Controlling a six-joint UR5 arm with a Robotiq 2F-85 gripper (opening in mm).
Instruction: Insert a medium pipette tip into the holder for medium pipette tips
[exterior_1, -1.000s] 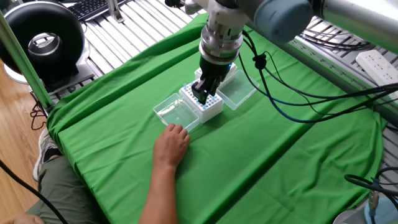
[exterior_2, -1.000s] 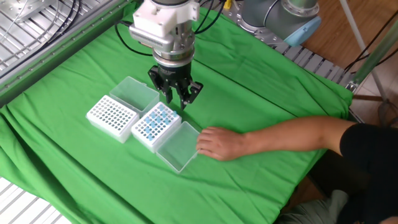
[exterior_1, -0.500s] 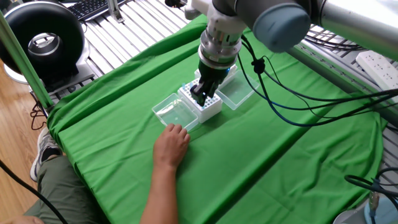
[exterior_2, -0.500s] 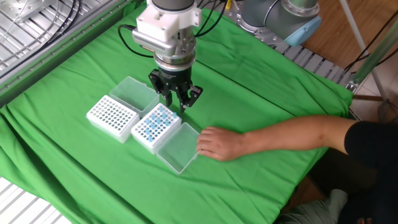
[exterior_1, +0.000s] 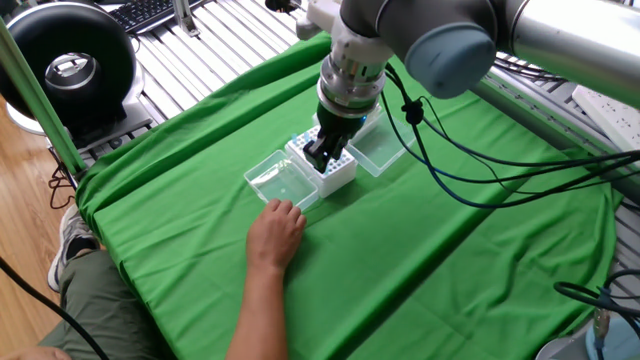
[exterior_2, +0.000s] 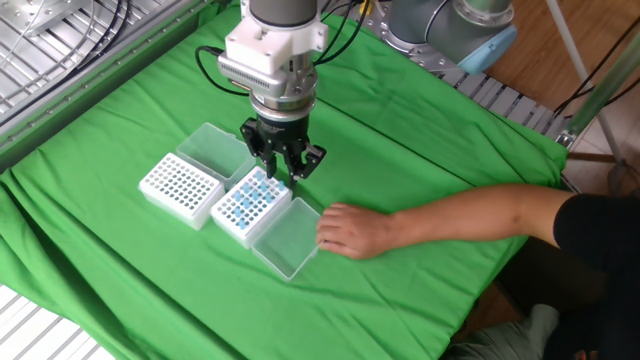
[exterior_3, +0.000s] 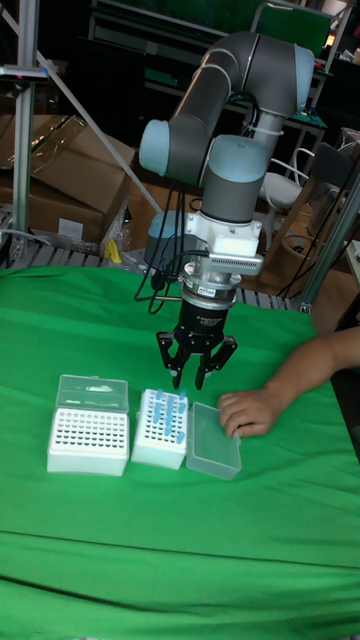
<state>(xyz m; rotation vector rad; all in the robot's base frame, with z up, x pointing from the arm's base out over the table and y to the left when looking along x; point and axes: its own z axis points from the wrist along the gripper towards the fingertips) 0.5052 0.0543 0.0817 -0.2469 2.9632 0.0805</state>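
In one fixed view, the gripper (exterior_1: 322, 158) hangs low over the holder for medium pipette tips (exterior_1: 331, 165), a white box with blue tips; the fingers look close together here, but if they pinch a tip I cannot tell. One clear lid (exterior_1: 284, 183) lies in front of the box, another clear lid (exterior_1: 381, 146) behind it, and a person's hand (exterior_1: 274, 229) rests on the green cloth (exterior_1: 200, 170) near the front lid. In the other fixed view, the gripper (exterior_2: 283, 166) stands at the far edge of the holder (exterior_2: 250, 203), fingers slightly spread, the tips nearly touching the box. Two racks are seen: this one and an empty white rack (exterior_2: 180, 188). In the tall fixed view, the fingers (exterior_3: 177, 362) are somewhat apart above the blue tips (exterior_3: 170, 409). No writing is readable.
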